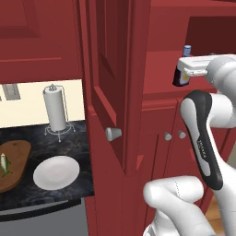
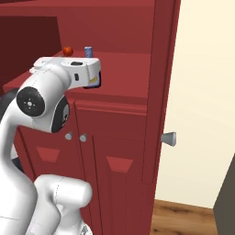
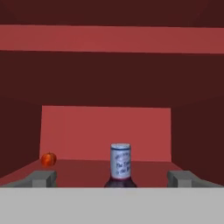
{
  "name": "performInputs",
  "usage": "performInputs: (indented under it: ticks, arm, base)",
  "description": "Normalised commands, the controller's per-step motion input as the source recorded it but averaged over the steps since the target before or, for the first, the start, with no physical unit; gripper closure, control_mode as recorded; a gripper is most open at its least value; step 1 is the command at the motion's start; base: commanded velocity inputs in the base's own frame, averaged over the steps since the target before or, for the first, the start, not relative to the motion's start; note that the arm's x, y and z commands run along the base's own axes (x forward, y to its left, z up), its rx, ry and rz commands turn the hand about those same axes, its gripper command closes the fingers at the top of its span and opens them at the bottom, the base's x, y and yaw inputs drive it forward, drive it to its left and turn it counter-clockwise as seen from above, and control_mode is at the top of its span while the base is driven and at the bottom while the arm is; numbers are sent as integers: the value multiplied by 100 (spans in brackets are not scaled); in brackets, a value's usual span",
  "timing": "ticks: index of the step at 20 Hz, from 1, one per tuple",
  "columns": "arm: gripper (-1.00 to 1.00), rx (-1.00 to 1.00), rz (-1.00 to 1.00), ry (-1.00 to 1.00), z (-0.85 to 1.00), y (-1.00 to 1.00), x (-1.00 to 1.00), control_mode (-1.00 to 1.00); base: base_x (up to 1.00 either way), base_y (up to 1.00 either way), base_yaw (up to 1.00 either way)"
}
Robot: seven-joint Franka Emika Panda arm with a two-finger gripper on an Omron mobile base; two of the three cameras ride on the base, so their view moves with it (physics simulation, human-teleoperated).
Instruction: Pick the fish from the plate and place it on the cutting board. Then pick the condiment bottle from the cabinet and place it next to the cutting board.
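The condiment bottle (image 3: 120, 164), dark with a pale blue cap and an oval label, stands upright in the shelf recess of the dark red cabinet (image 1: 152, 106). My gripper (image 3: 111, 179) is open at the recess, level with the bottle. One fingertip (image 3: 41, 178) is on each side of the bottle, well clear of it. From the base I see the bottle (image 1: 181, 73) just left of my white hand and its cap (image 2: 88, 52) above the hand. The fish (image 1: 4, 164) lies on the brown cutting board (image 1: 16, 159). The white plate (image 1: 56, 172) beside the board is bare.
A small red-orange fruit (image 3: 48, 159) sits on the shelf left of the bottle. The open cabinet door (image 1: 108, 87) with its silver knob (image 1: 112, 133) juts out between the counter and the recess. A paper towel roll (image 1: 55, 109) stands behind the plate.
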Motion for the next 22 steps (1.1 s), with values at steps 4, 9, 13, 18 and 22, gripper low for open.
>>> performInputs:
  ticks: [4, 9, 13, 18, 22]
  arm:
    - [-100, 0, 0, 0, 0, -3, 18, -100]
    - [-100, 0, 0, 0, 0, -5, 18, -100]
    - [-100, 0, 0, 0, 0, -3, 17, -100]
    - [-100, 0, 0, 0, -2, 0, 12, -100]
    - [-100, 0, 0, 0, -6, 0, 6, -100]
  base:
    - [0, 0, 0]
    - [0, 0, 0]
    - [0, 0, 0]
    - [0, 0, 0]
    - [0, 0, 0]
